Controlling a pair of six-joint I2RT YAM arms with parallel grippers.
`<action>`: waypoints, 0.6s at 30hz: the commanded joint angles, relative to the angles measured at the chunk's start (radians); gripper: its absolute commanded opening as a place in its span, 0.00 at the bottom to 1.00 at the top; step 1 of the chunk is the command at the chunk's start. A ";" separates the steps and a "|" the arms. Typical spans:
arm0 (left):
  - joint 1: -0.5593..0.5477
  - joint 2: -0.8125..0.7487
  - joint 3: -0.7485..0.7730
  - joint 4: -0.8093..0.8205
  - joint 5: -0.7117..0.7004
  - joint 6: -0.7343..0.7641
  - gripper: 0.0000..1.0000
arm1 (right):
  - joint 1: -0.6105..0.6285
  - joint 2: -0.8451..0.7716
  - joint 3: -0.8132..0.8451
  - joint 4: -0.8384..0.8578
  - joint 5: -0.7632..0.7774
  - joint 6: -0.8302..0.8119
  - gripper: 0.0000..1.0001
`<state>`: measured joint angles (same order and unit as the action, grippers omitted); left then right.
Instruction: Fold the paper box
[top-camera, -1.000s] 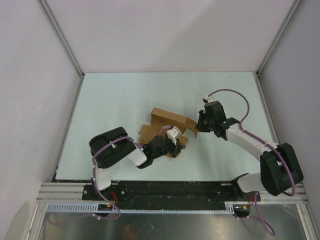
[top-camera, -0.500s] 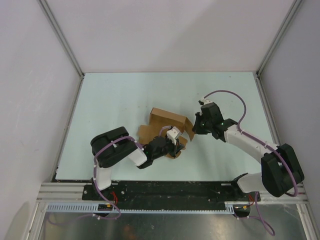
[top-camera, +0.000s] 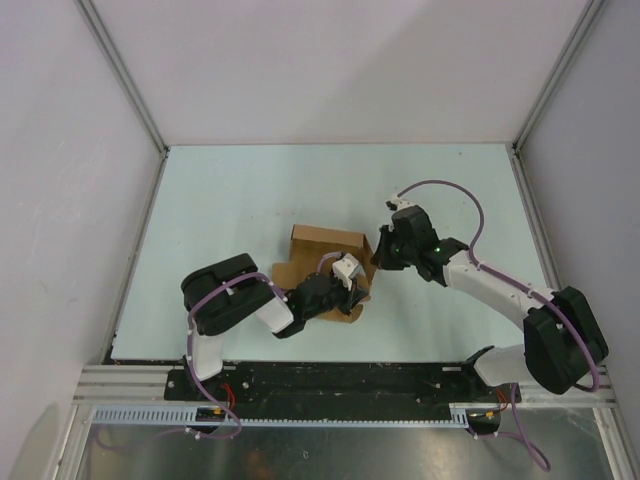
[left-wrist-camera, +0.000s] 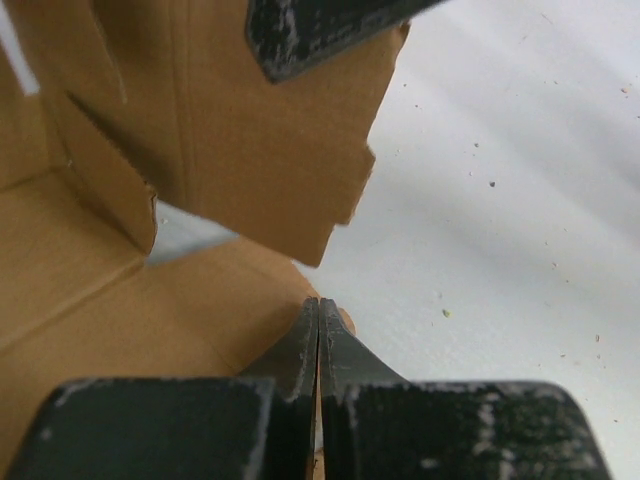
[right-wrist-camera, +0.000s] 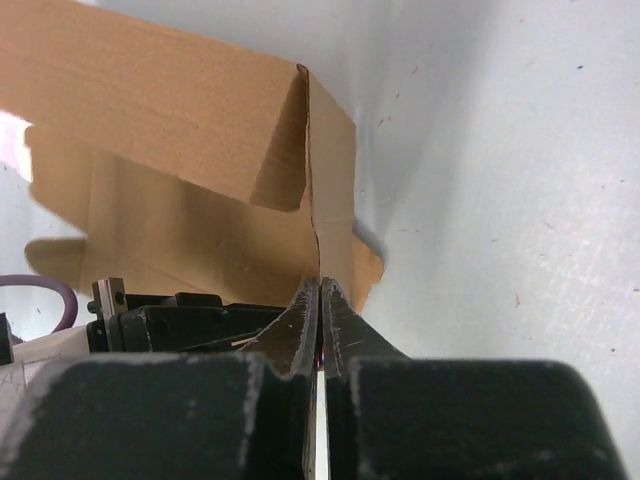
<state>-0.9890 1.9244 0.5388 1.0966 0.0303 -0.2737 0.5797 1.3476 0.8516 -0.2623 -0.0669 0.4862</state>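
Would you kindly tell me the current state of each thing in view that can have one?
box: partly folded, one wall and one side flap raised, other flaps lying flat, not closed up.
left pincer: shut, pinching a flat flap of the box.
right pincer: shut, pinching the edge of a raised flap of the box.

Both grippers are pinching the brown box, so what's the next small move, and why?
Probably have the right gripper swing its flap inward toward the raised wall of the paper box while the left gripper pins the flat base panel: both are shut on cardboard, and the side flap stands creased but not yet closed.
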 joint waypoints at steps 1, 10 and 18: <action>-0.004 0.005 -0.011 0.043 -0.006 -0.019 0.00 | 0.034 0.025 0.044 0.021 0.012 0.035 0.00; -0.004 -0.059 -0.046 0.045 0.023 -0.018 0.00 | 0.085 0.061 0.049 0.029 0.096 0.038 0.00; -0.004 -0.156 -0.092 0.045 0.079 -0.027 0.00 | 0.114 0.067 0.066 0.011 0.150 0.023 0.00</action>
<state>-0.9890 1.8454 0.4667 1.1038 0.0616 -0.2817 0.6788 1.4029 0.8650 -0.2611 0.0376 0.5049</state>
